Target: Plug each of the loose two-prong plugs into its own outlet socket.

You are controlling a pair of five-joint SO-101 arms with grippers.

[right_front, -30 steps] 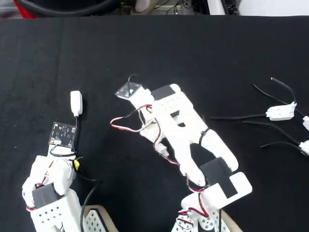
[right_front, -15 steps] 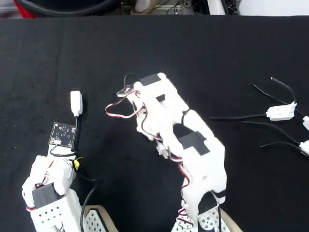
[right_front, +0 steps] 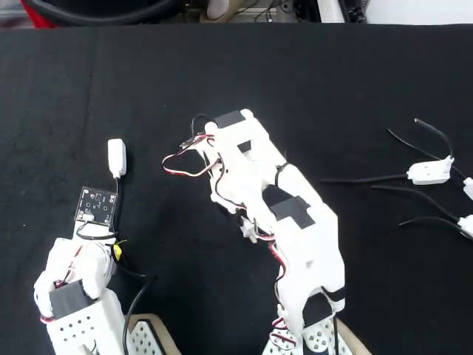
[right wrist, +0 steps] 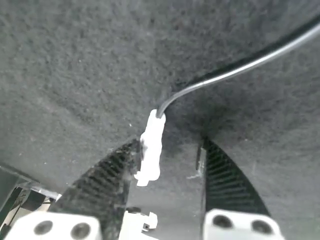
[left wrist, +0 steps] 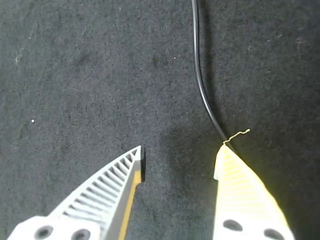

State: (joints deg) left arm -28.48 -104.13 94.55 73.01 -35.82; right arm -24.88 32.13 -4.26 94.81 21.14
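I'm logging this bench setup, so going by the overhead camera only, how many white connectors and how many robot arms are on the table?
White connectors: 4
Robot arms: 2
Total: 6

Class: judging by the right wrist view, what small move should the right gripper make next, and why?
Probably close the right gripper on the white plug. Its fingers stand open on either side of the plug, which lies on the black mat close beside one finger, its cable trailing away.
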